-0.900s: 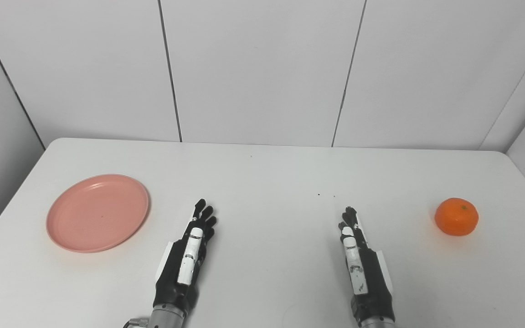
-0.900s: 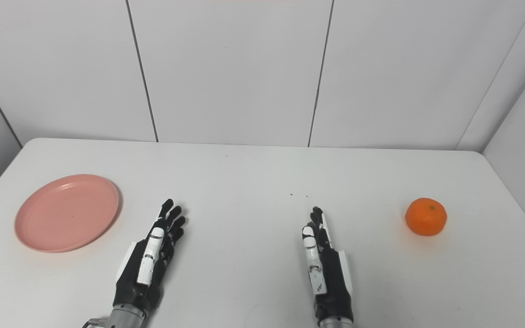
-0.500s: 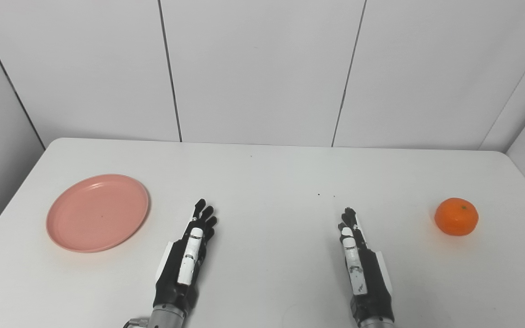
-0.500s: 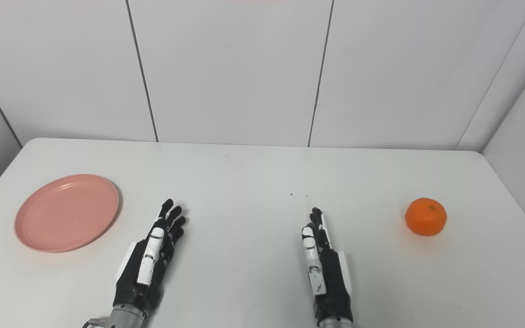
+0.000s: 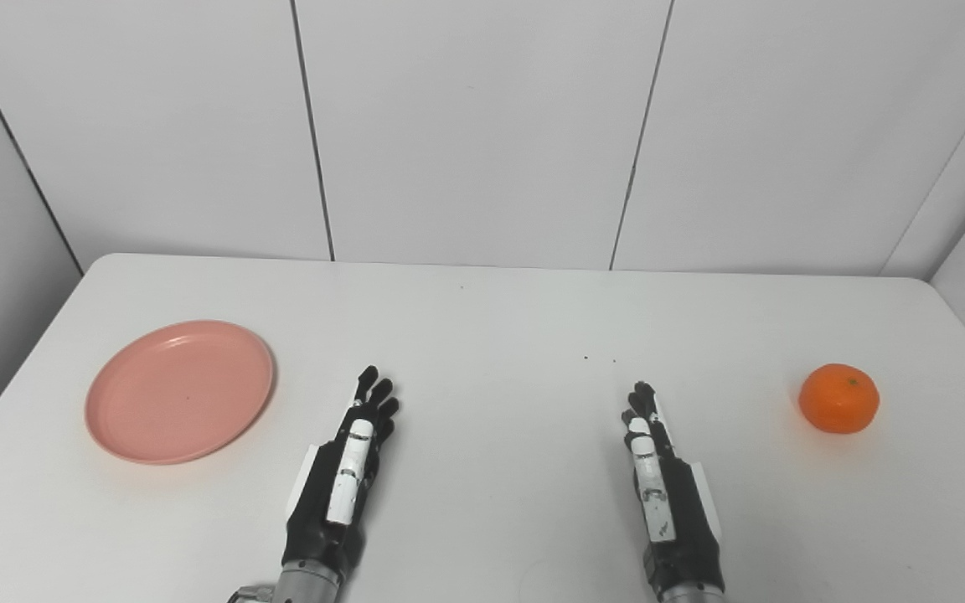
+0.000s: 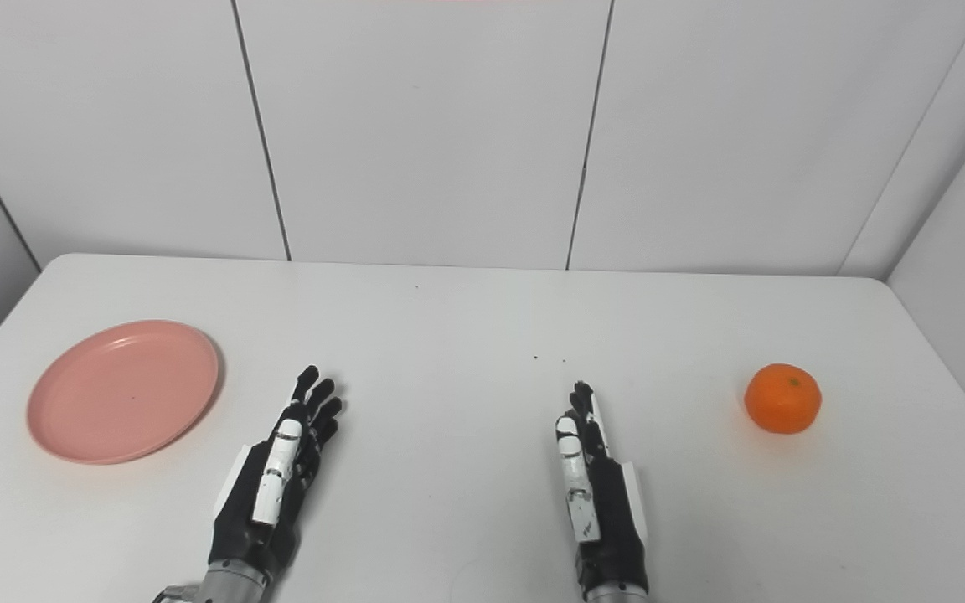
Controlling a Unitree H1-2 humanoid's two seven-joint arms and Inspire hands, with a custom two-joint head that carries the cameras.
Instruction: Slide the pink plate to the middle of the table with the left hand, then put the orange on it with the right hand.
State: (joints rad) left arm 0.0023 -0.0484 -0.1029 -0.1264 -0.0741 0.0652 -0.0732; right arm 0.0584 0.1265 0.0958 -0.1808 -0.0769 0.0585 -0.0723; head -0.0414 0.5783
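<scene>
So both hands are just parked on the white table [image 5: 482, 318] near its front edge, palms turned inward, fingers stretched out straight toward the back wall and holding nothing. The left hand [image 5: 340, 486] sits a bit left of center with its fingers [image 5: 374, 398] slightly fanned at the tips, angled a touch to the right. The right hand [image 5: 667, 494] is over on the other side of center, its fingers [image 5: 642, 402] lying close alongside each other but extended, not curled around anything. Neither one is touching the task stuff. The pink plate [image 5: 179, 390] is flat on the table at the left side, off to the left of the left hand with a clear strip of bare table between them, and it has nothing on it. The orange [image 5: 839, 398] is way over at the right side, resting on the table by itself with its little green stem spot facing up, well apart from the right hand and about as far from the plate as it could be. There are a couple of tiny dark specks [image 5: 600, 360] on the tabletop just beyond the right hand's fingertips. Behind the table it's plain white wall panels [image 5: 474, 126] with thin dark seams running down them.
</scene>
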